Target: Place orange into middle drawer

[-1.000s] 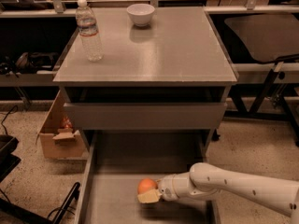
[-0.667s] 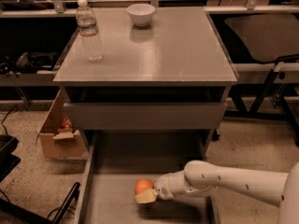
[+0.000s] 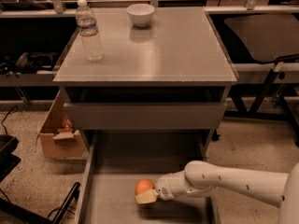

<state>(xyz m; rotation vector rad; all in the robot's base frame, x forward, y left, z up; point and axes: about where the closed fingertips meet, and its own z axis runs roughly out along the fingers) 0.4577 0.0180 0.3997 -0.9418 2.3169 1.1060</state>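
Note:
The orange (image 3: 144,186) is small and round and sits low inside the open middle drawer (image 3: 120,158), near the middle of its grey floor. My gripper (image 3: 145,194) reaches in from the right on a white arm (image 3: 233,183). Its cream fingers (image 3: 146,198) are half open around the orange, one below and in front of it. I cannot tell whether the orange touches the drawer floor.
A grey cabinet top (image 3: 159,50) carries a water bottle (image 3: 88,29) and a white bowl (image 3: 140,14). A shut drawer front (image 3: 145,115) overhangs the open drawer. A cardboard box (image 3: 56,136) stands at the left. Table legs stand at the right.
The arm has shifted slightly to the left over the drawer. The orange stays between the fingers at nearly the same spot.

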